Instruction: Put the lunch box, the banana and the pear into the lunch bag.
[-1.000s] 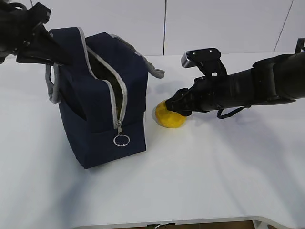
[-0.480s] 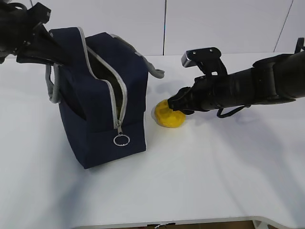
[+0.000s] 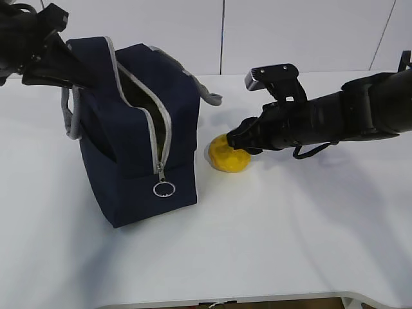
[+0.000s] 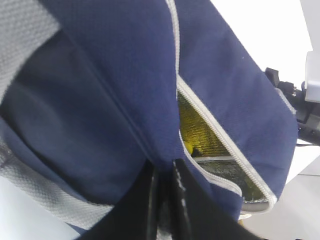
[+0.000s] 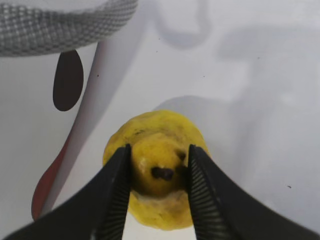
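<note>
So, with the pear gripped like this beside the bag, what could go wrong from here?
1. The right gripper pinches only the pear near its stem end; the rounded fruit may slip when lifted.
2. The lunch bag opening is a narrow slanted zipper slit, so the pear could catch on its edge.
3. The left gripper holds just a fold of fabric; if that slips, the opening may sag.

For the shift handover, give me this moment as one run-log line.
right gripper: shut on pear, on table | left gripper: pinching lunch bag fabric | zipper: open
</note>
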